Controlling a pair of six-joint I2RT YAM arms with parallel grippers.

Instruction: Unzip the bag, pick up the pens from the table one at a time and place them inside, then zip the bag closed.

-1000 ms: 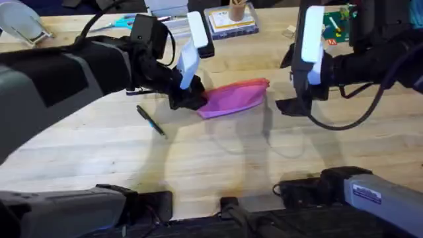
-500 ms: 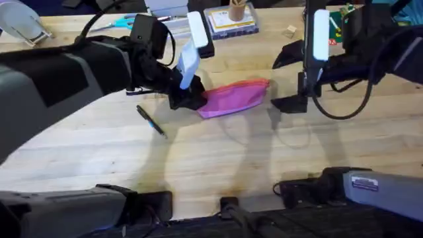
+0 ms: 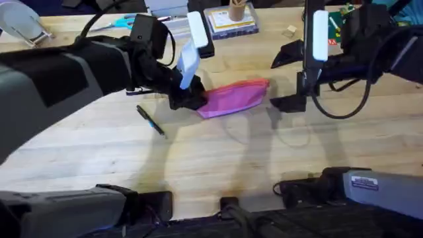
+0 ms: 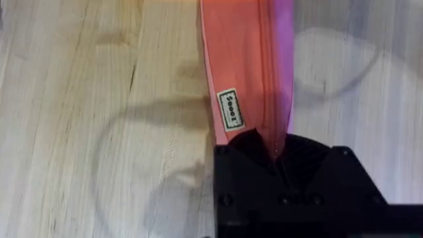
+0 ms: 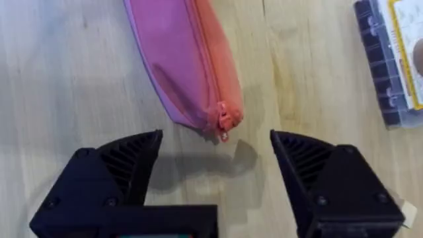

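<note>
Bag is held up off the table, zipper shut, and we judge it soft and light, likely to slide or bunch if tugged. Our left end effector is clamped on its left end, anchoring the fabric. Our right end effector hangs with jaws wide apart just short of the zipper pull (a small tab, best pinched squarely). One pen waits on the table near the bag's left end.
</note>
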